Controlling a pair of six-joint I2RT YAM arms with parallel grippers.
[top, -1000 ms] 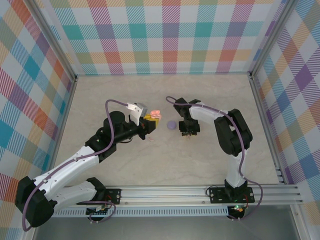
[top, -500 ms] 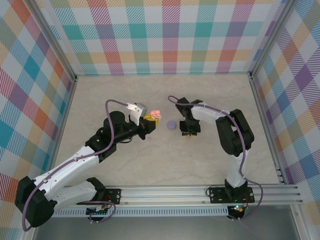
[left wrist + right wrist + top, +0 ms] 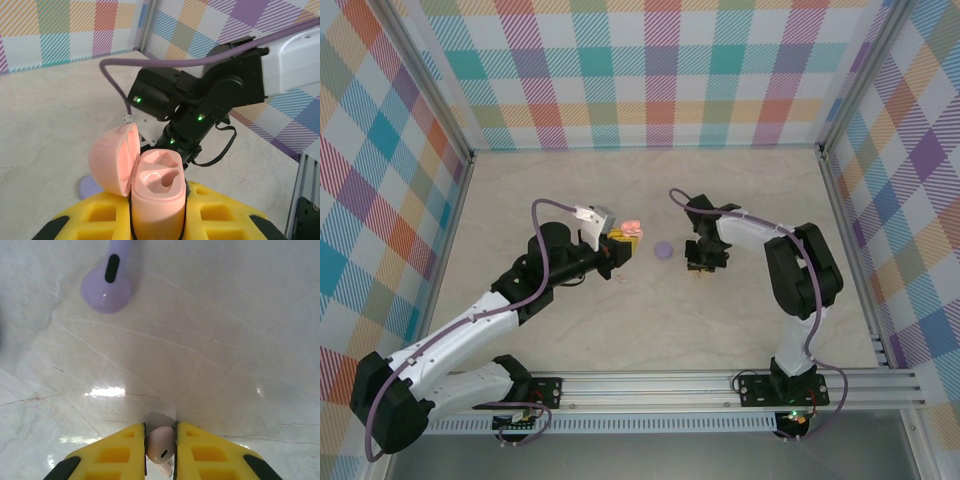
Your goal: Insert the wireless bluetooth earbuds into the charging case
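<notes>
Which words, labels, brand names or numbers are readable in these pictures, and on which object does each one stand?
None can be read. No writing shows on the pink charging case, the purple earbud, the pink earbud or the yellow fingers.

Lab robot cell: plaid walls [image 3: 660, 70], aluminium frame rails [image 3: 670, 384], marble-look tabletop [image 3: 650, 320].

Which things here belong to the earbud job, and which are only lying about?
Job: open pink charging case in the left pincer; pale pink earbud in the right pincer.
Lying about for now: purple earbud, loose on the table, touched by nothing.
</notes>
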